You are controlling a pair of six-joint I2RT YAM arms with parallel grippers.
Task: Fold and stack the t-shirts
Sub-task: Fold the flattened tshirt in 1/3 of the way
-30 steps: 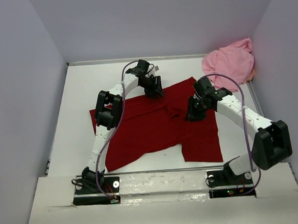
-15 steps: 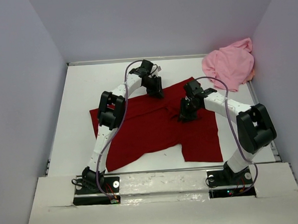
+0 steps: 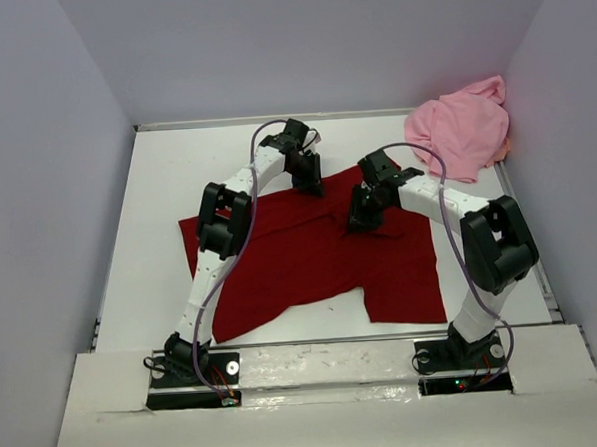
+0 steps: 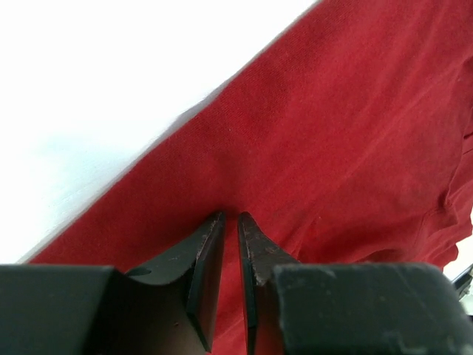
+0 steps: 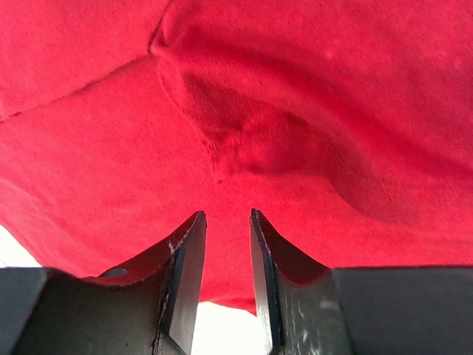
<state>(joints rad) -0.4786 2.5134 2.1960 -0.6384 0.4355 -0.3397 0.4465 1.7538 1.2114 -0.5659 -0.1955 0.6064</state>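
dark red t-shirt (image 3: 301, 268) flat, pink t-shirt (image 3: 464, 127) bunched

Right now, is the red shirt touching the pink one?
Apart. The top view shows bare white table between the dark red shirt and the pink shirt.

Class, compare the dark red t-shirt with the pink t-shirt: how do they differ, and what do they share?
The dark red t-shirt lies spread mostly flat; the pink t-shirt sits crumpled in a heap. The dark red t-shirt is in the middle of the table; the pink t-shirt is in the far right corner. Both are cloth, neither yet folded.
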